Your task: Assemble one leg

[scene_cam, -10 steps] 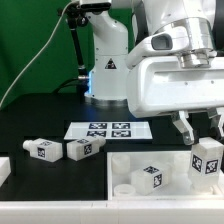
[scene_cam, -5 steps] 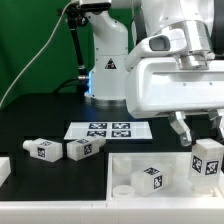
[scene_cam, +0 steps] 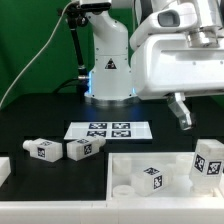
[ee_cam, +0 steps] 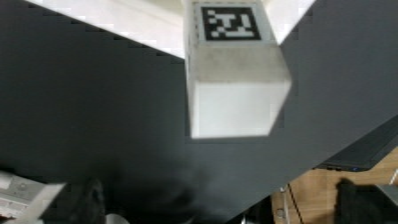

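A white leg (scene_cam: 208, 160) with a black-and-white tag stands upright at the right corner of the big white panel (scene_cam: 125, 165). It also shows in the wrist view (ee_cam: 237, 75), long and white with its tag at one end. My gripper (scene_cam: 198, 112) hangs above this leg, open and empty, apart from it. One finger (scene_cam: 180, 109) shows; the other is at the picture's edge. Another leg (scene_cam: 150, 179) lies on the panel. Two more legs (scene_cam: 42, 148) (scene_cam: 85, 149) lie on the black table at the exterior view's left.
The marker board (scene_cam: 110, 130) lies flat behind the panel, in front of the robot base (scene_cam: 108, 70). A further white part (scene_cam: 4, 170) is cut off at the exterior view's left edge. The table's edge and a wooden floor (ee_cam: 347, 195) show in the wrist view.
My gripper has risen straight up from around the upright leg at the right. The leg stays standing where it was. Nothing else moved.
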